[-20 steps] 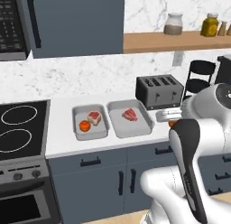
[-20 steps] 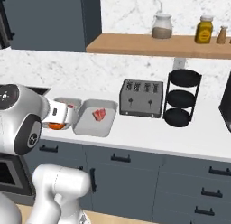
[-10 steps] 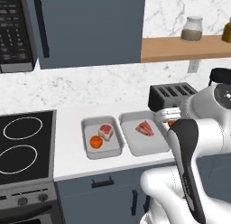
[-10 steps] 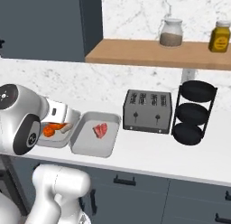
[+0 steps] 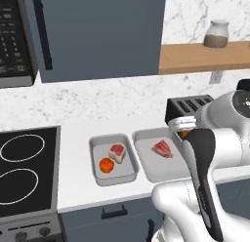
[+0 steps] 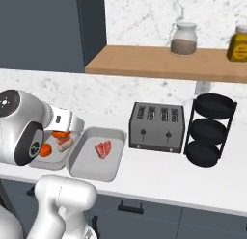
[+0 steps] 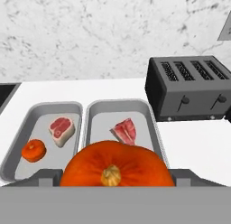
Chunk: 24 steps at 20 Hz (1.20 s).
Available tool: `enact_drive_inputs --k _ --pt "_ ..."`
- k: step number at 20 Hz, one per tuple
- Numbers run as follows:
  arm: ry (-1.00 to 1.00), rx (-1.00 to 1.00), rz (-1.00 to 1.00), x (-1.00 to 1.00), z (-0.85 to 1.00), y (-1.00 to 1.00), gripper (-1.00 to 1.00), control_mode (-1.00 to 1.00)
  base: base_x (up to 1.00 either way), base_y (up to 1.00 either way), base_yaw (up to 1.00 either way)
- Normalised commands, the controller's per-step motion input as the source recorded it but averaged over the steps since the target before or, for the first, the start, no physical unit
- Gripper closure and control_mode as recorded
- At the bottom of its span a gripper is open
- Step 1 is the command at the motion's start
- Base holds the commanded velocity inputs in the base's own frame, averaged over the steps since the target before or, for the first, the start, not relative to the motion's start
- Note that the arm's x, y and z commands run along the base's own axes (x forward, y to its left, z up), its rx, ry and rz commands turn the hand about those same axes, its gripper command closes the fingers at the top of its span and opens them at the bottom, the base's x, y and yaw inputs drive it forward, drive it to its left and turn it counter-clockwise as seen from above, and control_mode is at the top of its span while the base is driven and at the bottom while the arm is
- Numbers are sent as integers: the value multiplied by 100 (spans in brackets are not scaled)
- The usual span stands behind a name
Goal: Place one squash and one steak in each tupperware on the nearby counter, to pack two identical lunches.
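Nearest the hand camera, the gripper point(image 7: 113, 182) has its jaws spread wide around a squash point(image 7: 116, 166), stem facing the lens, carried above the counter point(image 7: 198, 146) short of the right tupperware point(image 7: 151, 123). That tub holds only a flat steak point(image 7: 124, 130); the left tupperware point(image 7: 20, 146) beside it already has the other squash point(image 7: 34, 150) and the thick steak point(image 7: 61, 127), with a toaster point(image 7: 191, 87) further right. To do this well I'd carry it forward over the bare floor beside the meat, go low inside the rim, then release so it won't roll out.
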Motion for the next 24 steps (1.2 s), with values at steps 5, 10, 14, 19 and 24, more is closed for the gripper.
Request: enact_drive_inputs --k 5,10,14,19,24 --pt "0 0 0 0 0 0 100 100 37 2 0" --pt "0 0 0 26 -56 0 100 -100 0 0 0" --pt "1 0 0 26 -78 0 100 -100 0 0 0" --pt "5 0 0 56 -97 1 100 -100 0 0 0" --pt "8 0 0 56 -78 1 100 -100 0 0 0"
